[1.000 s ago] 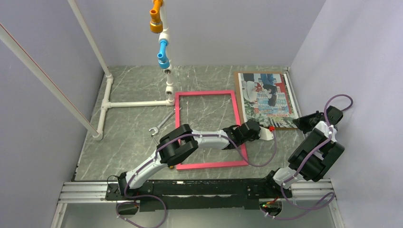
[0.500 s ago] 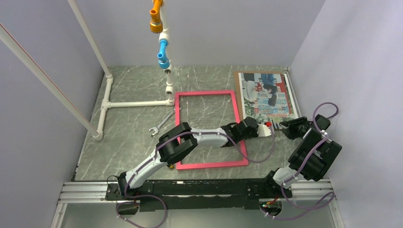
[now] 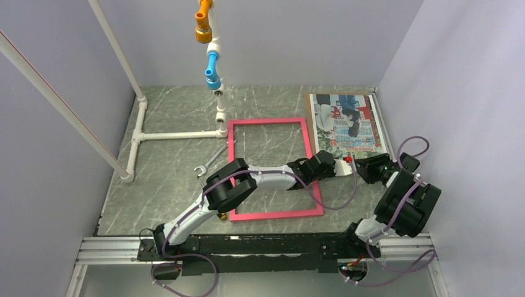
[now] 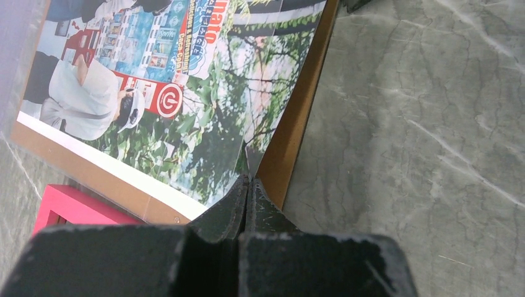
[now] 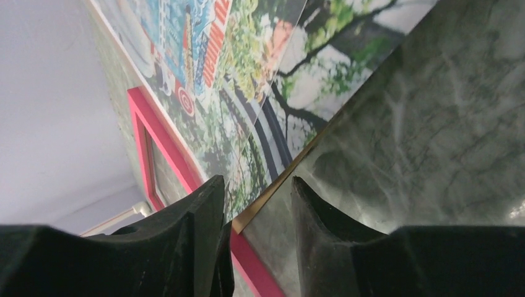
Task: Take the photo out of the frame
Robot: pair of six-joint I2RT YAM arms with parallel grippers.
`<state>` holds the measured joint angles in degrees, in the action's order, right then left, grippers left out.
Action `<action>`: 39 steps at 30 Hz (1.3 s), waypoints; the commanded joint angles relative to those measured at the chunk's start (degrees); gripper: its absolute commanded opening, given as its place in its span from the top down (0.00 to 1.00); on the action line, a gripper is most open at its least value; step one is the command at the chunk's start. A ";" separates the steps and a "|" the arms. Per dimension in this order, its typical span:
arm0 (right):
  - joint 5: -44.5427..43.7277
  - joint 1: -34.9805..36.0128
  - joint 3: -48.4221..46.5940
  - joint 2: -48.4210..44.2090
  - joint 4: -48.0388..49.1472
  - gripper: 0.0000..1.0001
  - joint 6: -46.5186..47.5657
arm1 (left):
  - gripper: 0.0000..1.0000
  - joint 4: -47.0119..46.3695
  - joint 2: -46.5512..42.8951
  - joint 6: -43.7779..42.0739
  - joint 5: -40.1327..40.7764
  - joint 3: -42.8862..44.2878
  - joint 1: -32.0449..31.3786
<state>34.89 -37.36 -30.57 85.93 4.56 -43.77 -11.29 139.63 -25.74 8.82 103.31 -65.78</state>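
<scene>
Robot lab cell, not a home: plain lavender walls (image 3: 297, 43) box in a marble-look desk (image 3: 173, 111); aluminium rail (image 3: 105, 250) carries the arm bases; white pipe rig (image 3: 179, 134) with orange and blue fittings stands well left of the left gripper (image 4: 247, 182).

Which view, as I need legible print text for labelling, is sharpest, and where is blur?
Left wrist: the photo is sharp, its large lettering readable, only the dark left hand softens. Right wrist: photo skewed, right hand a dark blur. Top external: even light, print too small.
</scene>
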 commanded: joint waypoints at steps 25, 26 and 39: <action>-0.84 3.80 6.83 1.02 17.73 0.76 -13.19 | 1.00 -1.37 -5.81 1.98 -2.55 -1.86 -1.28; -0.84 3.91 6.57 1.22 17.61 0.76 -12.94 | 1.00 -1.48 -5.83 2.00 -2.53 -2.17 -1.28; -7.94 4.49 1.17 -1.14 0.74 1.00 -8.52 | 0.81 -1.08 -8.83 2.34 -4.24 -5.63 -1.30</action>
<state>33.30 -33.01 -25.23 88.75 14.79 -55.44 -11.55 137.16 -24.45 7.05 99.29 -66.59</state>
